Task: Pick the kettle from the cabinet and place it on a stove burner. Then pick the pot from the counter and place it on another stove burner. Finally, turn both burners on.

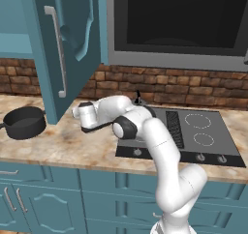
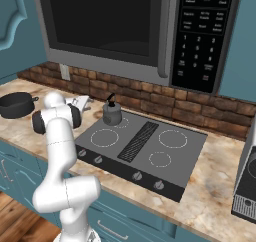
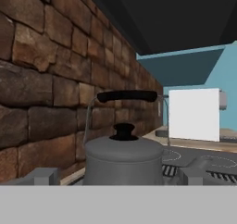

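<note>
The grey kettle (image 2: 112, 114), with a black handle and lid knob, stands upright on the rear left stove burner of the dark cooktop (image 2: 190, 151). My gripper (image 2: 84, 102) hangs just left of it, open and holding nothing. In the hand view the kettle (image 3: 122, 156) sits close ahead, between the lines of the two finger tips (image 3: 44, 176), with brick wall on the left. The dark pot (image 1: 24, 123) rests on the marbled counter (image 1: 72, 146) at far left, also the pot (image 2: 17, 104). The front left burner (image 2: 104, 137) is bare. The cabinet door (image 1: 68, 44) stands open.
A microwave (image 2: 125, 26) hangs low over the cooktop. Round knobs (image 2: 136, 176) line the stove's front edge. The brick backsplash (image 2: 150, 101) runs behind. A grey appliance (image 2: 247, 186) stands on the counter at far right. My own arm (image 1: 145, 131) hides the cooktop's left part.
</note>
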